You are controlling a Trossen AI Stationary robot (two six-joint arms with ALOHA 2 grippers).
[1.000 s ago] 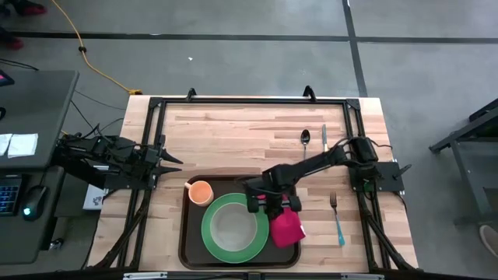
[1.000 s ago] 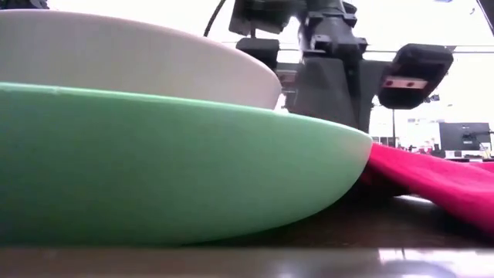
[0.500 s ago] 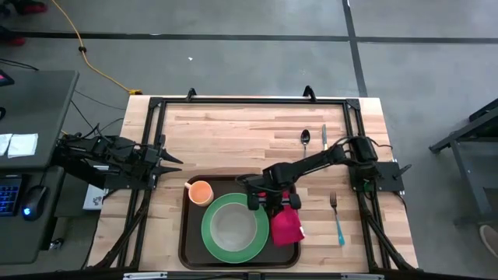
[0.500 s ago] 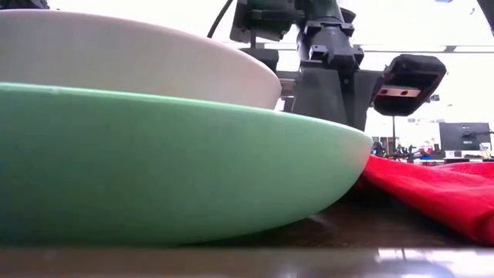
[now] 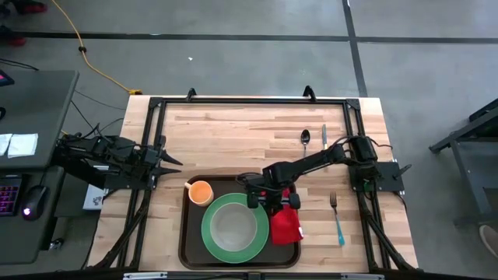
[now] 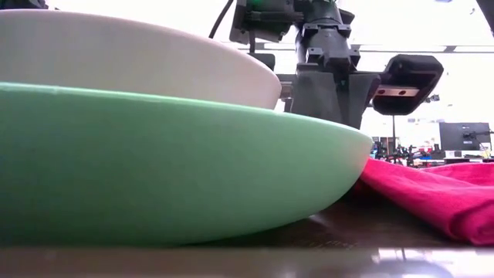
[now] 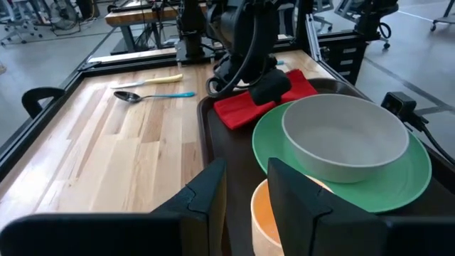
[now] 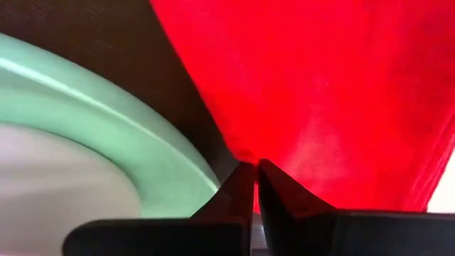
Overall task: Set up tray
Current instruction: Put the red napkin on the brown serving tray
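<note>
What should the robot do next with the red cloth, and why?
Probably let go and lift away. The right tool is shut on an edge of the red napkin, which already lies on the tray beside the green plate. The fork still waits on the table.

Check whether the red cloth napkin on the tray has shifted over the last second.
Yes. In the high view the red cloth napkin has drawn in from the dark brown plastic tray's right rim toward the green plate, pinched by the right hand.
</note>
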